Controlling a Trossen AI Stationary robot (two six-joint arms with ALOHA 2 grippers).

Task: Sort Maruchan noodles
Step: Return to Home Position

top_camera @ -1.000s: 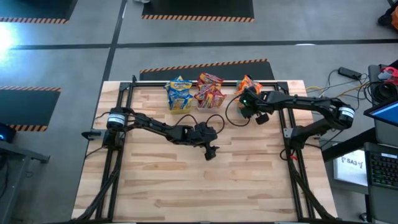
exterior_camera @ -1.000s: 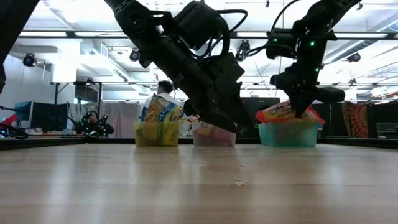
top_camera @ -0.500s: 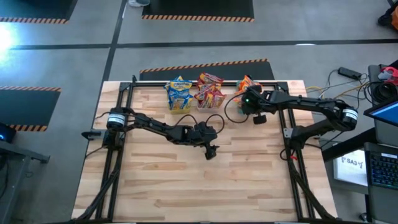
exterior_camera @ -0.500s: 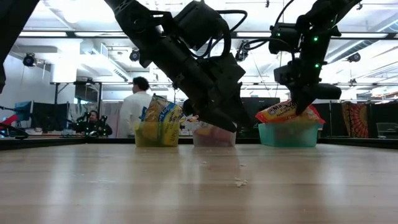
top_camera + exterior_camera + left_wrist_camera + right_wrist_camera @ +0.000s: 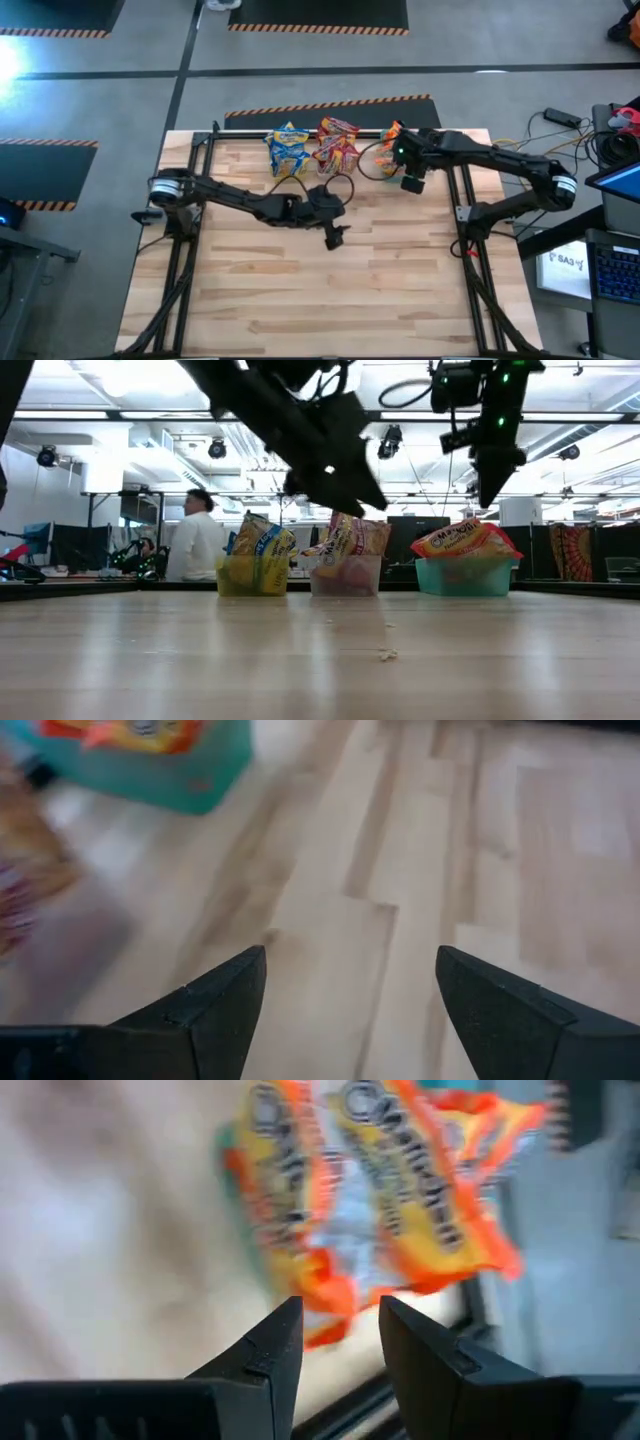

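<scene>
The Maruchan noodles stand sorted in three bins along the table's far edge. Blue-and-yellow packets (image 5: 288, 148) fill the yellow bin (image 5: 250, 576). Red packets (image 5: 337, 142) are in the clear bin (image 5: 345, 578). Orange packets (image 5: 400, 1200) lie piled in the green bin (image 5: 465, 576). My right gripper (image 5: 340, 1325) hangs open above the orange packets, well clear of them in the low view (image 5: 490, 485). My left gripper (image 5: 350, 990) is open over bare wood near the table's middle (image 5: 333, 238), with nothing between its fingers.
Dark rails (image 5: 462, 215) run along the table's left and right sides and its far edge. Bare wooden table top (image 5: 320, 300) stretches from the bins to the near edge. Behind the table a person (image 5: 195, 545) stands in the room.
My right gripper has risen from the orange packets in the green bin and rolled about its own axis; the packets stay in the bin. My left gripper has also lifted higher over the table's middle.
</scene>
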